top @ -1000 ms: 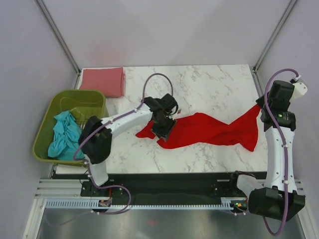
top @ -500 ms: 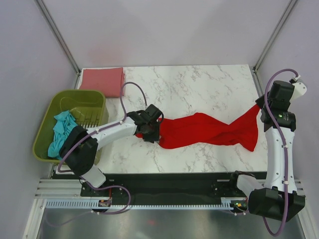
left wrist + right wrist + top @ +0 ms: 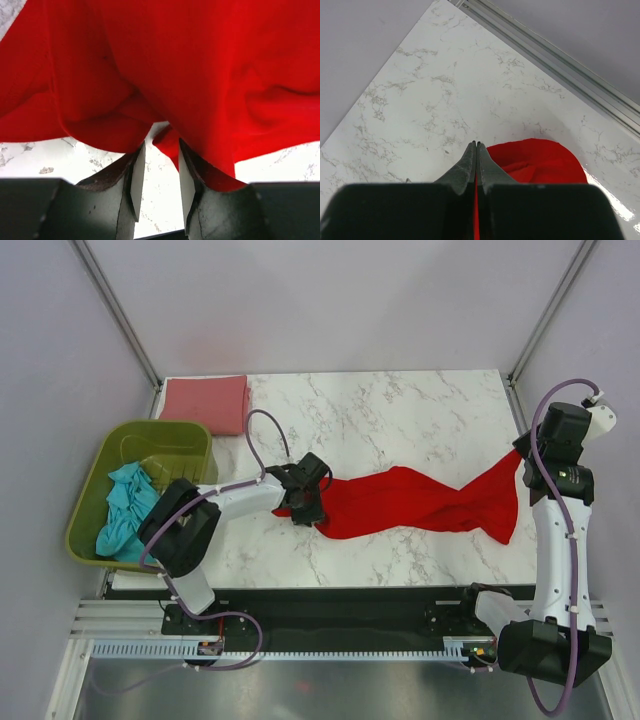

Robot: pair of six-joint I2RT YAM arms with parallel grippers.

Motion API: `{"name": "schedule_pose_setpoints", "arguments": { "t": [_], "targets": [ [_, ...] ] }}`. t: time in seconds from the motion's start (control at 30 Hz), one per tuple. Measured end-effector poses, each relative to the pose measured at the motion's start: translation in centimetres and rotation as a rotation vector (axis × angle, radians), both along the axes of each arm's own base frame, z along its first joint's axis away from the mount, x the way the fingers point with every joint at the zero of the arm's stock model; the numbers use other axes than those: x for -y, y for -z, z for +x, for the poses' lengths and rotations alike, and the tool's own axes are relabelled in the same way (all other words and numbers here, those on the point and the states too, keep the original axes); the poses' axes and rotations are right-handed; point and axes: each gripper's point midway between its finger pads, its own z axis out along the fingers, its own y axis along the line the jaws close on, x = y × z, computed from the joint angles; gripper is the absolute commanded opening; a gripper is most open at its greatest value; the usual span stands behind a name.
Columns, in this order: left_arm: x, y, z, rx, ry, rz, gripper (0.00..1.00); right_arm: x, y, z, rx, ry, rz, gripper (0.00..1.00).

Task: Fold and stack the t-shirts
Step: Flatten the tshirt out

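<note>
The red t-shirt (image 3: 420, 500) lies twisted in a long band across the middle of the table. My left gripper (image 3: 305, 502) is low at its left end. In the left wrist view the left gripper (image 3: 161, 145) has its jaws parted, the red t-shirt (image 3: 200, 60) draped over their tips and a small fold at the gap. My right gripper (image 3: 520, 452) lifts the shirt's right end. The right wrist view shows the right gripper (image 3: 477, 144) shut with a red sliver of the t-shirt (image 3: 540, 160) between its jaws. A folded pink t-shirt (image 3: 205, 403) lies at the back left. A teal t-shirt (image 3: 128, 512) sits crumpled in the basket.
The olive-green basket (image 3: 150, 435) stands on the table's left end, beside my left arm. Metal frame posts rise at both back corners. A rail (image 3: 560, 65) runs along the table edge near my right gripper.
My left gripper has dropped from above the shirt to its left end, and its jaws have narrowed. The shirt's left flap is bunched in. The right arm has not moved.
</note>
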Motion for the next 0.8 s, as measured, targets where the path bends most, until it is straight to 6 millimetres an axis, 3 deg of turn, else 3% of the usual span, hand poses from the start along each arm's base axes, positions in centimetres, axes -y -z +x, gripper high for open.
{"name": "schedule_pose_setpoints", "arguments": {
  "t": [0.23,0.47,0.57,0.8],
  "targets": [
    [-0.2,0.6,0.3,0.000,-0.026,0.013,0.34,0.0,-0.3,-0.2,0.009,-0.001,-0.003,0.00],
    [-0.4,0.7,0.5,0.006,-0.035,0.026,0.16,-0.1,-0.6,-0.3,0.019,-0.001,-0.006,0.00],
    [-0.3,0.7,0.6,0.009,-0.035,0.025,0.03,-0.1,-0.6,-0.3,0.019,0.000,-0.005,0.00],
    [-0.5,-0.4,1.0,0.033,-0.034,0.031,0.02,-0.5,-0.6,-0.5,0.001,-0.020,0.006,0.00]
  ]
}}
